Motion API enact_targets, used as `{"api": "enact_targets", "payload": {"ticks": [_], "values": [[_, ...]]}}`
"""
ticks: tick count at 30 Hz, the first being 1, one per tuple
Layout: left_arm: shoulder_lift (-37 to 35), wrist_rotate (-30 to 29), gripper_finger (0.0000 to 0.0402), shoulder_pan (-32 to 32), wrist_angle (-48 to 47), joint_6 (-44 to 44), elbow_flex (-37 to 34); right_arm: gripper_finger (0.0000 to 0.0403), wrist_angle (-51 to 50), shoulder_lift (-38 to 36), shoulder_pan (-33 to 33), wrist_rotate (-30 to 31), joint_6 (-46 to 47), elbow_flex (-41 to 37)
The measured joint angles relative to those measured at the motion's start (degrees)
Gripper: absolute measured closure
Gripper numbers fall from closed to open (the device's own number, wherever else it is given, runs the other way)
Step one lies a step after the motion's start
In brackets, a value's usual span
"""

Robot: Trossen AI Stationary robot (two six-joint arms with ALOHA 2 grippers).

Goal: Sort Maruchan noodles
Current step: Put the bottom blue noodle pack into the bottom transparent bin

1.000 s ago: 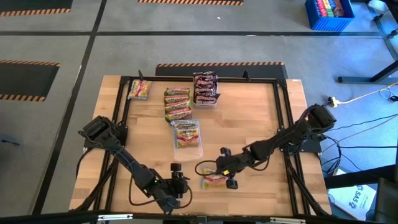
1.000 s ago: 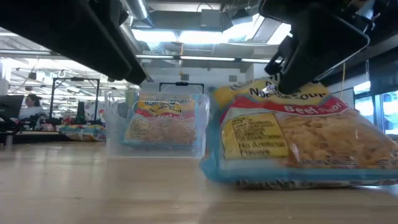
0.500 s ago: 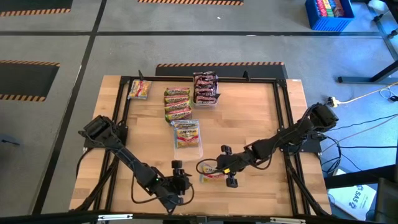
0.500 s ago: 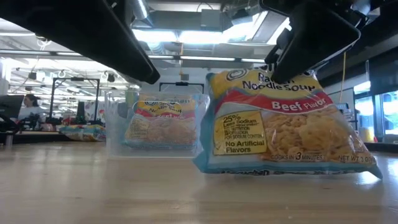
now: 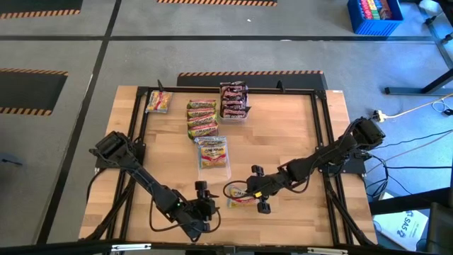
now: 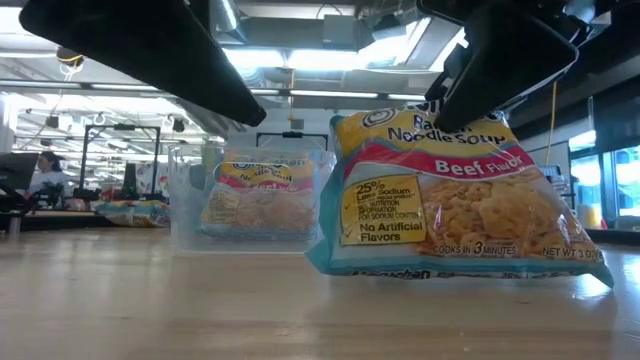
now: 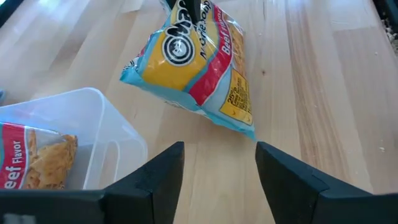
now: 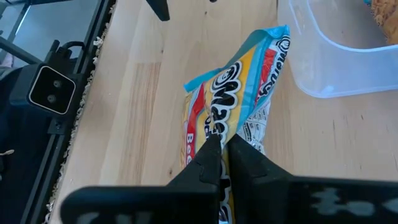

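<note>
At the near edge of the wooden desk [image 5: 297,142], towards the left: left pincer [image 5: 204,204] parked low, fingers part open and empty, pointed at the packet from close by. Just beyond it, near the desk's middle: clear plastic rectangular tray [image 5: 213,157] with one yellow-pink beef packet [image 5: 212,151] already lying inside; farther back, a row of green-and-orange noodle packets [image 5: 202,117] and a tray of dark brown-red packets [image 5: 233,100], plus one stray packet at the far left corner [image 5: 158,101]. Right of the clear tray, near the front: flat yellow, red and light-blue plastic Maruchan beef noodle packet [image 6: 450,195], pinched at its upper edge by the right pincer [image 8: 222,144], fingers closed narrow on the crimped end. Hanging tilted from that grip, lower edge touching or just above the wood — cannot tell which.

Step in hand, by judgement: pick-up of a beef packet, bound for the clear tray with its match. Next move calls for the left pincer to move in and take the packet from the right one. Grip on one thin edge only, so some swing or slip likely
</note>
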Motion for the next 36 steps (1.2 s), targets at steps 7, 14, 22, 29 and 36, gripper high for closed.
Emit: {"api": "enact_targets", "payload": {"ticks": [7, 14, 22, 29, 36], "values": [[0.0, 3.0, 0.0164, 1.6, 0.5, -1.2, 0.0, 0.0402, 0.0, 0.0, 0.0, 0.0, 0.0, 0.0], [0.0, 10.1, 0.0134, 5.7, 1.0, -2.7, 0.0, 0.0402, 0.0, 0.0, 0.0, 0.0, 0.0, 0.0], [0.0, 8.6, 0.0135, 8.3, 1.7, -2.9, 0.0, 0.0402, 0.0, 0.0, 0.0, 0.0, 0.0, 0.0], [-0.1, 7.7, 0.0137, 8.8, 4.4, 1.6, 0.3, 0.0402, 0.0, 0.0, 0.0, 0.0, 0.0, 0.0], [-1.8, 5.7, 0.0137, 10.0, 4.7, 5.3, 3.0, 0.0402, -0.1, 0.0, 0.0, 0.0, -0.2, 0.0]]}}
